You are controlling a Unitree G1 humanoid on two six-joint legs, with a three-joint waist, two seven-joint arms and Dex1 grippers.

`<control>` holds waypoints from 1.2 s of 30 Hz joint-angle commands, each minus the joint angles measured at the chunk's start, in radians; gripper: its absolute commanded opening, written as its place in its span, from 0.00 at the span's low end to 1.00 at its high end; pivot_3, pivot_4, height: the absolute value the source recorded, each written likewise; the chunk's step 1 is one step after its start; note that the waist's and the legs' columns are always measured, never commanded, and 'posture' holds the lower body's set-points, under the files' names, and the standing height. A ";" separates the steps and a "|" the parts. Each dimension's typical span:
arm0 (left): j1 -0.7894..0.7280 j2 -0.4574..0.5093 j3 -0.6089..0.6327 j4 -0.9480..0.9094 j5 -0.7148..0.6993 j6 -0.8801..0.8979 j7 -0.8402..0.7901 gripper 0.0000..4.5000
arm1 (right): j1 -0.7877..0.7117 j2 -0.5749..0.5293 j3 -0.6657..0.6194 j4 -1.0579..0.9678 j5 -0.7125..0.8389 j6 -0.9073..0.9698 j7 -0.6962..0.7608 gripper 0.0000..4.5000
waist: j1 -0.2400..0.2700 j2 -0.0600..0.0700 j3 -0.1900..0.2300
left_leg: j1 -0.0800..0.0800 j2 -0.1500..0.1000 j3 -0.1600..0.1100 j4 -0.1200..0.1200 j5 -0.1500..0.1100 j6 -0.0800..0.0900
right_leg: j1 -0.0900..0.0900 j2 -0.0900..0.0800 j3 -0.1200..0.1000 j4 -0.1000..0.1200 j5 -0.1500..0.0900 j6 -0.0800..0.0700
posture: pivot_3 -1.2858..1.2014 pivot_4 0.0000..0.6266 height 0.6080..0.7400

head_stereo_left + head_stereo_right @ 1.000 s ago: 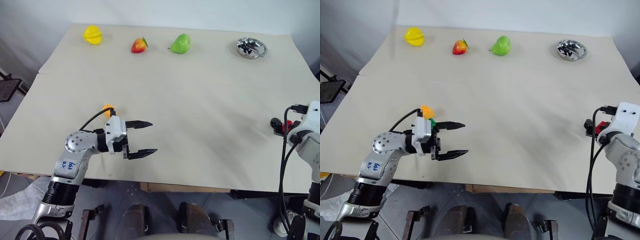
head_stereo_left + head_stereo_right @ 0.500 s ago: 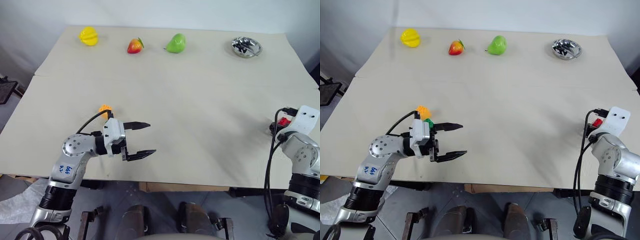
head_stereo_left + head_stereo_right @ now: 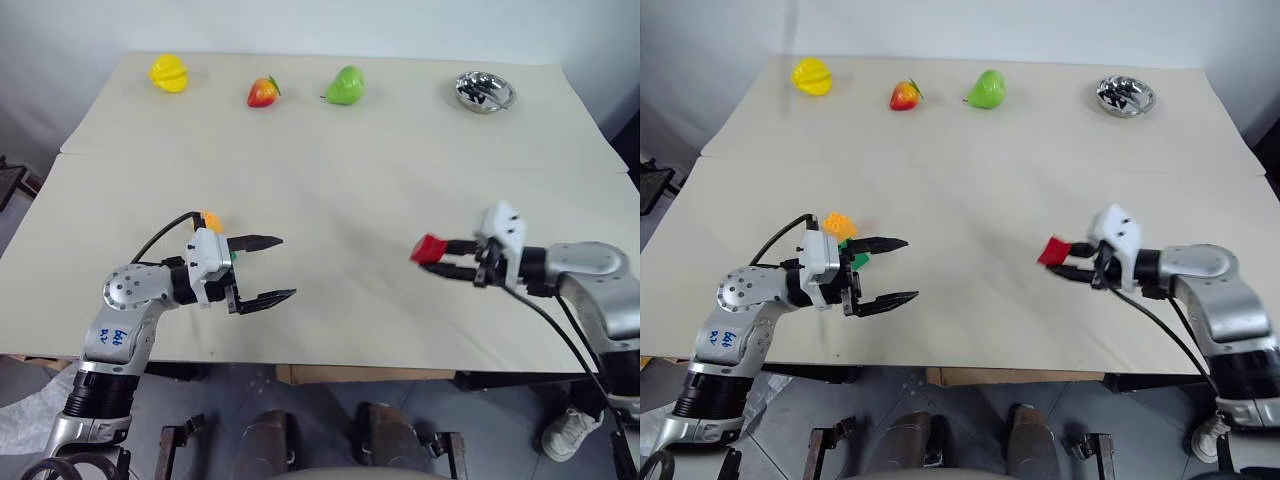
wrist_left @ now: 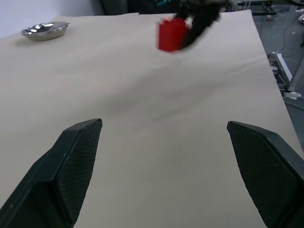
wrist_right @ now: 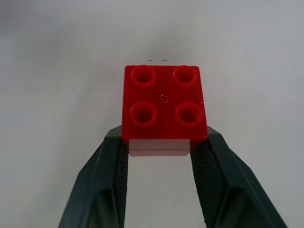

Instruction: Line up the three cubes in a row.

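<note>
Beige worktop [image 3: 380,150] carries everything. Right pincer [image 3: 447,260] is clamped on the red cube [image 3: 430,249], held above it. Left pincer [image 3: 272,268] stands apart, orange cube [image 3: 838,223] and green cube [image 3: 858,259] just behind it.

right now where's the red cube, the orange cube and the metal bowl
red cube [image 5: 164,107], right wrist view, its studded face
orange cube [image 3: 839,223], right eye view, its top
metal bowl [image 3: 484,92], left eye view, its rim
</note>
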State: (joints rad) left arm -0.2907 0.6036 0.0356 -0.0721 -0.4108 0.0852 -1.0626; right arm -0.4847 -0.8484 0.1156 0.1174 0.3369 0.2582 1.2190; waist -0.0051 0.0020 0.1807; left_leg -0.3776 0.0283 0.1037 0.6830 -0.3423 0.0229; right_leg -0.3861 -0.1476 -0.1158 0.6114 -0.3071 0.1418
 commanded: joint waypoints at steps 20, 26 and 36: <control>0.118 0.059 0.104 -0.119 -0.048 0.026 0.025 1.00 | -0.442 0.191 0.127 0.876 -0.220 -0.688 0.394 0.70 | -0.004 -0.002 0.001 | 0.007 0.001 -0.004 0.001 0.000 -0.001 | 0.009 -0.001 -0.003 0.000 0.000 -0.001 | 0.52 0.24 1.00; 0.253 0.074 0.278 -0.164 -0.055 -0.023 0.072 1.00 | -0.347 0.091 0.022 0.601 0.027 -0.571 0.395 0.99 | -0.020 -0.001 0.002 | 0.005 0.001 -0.006 0.000 0.000 -0.001 | 0.009 -0.002 -0.004 -0.002 0.000 -0.001 | 0.52 0.24 1.00; 0.656 -0.037 0.678 -0.160 -0.129 0.010 0.237 1.00 | 0.083 0.078 -0.191 -0.037 0.358 -0.248 0.235 0.99 | -0.020 -0.001 0.002 | 0.006 0.003 -0.008 -0.001 -0.005 -0.002 | 0.011 -0.002 -0.008 -0.005 -0.001 -0.002 | 0.52 0.24 1.00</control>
State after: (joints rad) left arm 0.3439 0.5748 0.6421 -0.2647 -0.5130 0.1009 -0.8507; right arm -0.4258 -0.7913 -0.0345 0.1860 0.6363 -0.0248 1.4975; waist -0.0250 0.0009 0.1831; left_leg -0.3714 0.0315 0.0962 0.6825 -0.3477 0.0210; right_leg -0.3753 -0.1495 -0.1239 0.6063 -0.3077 0.1393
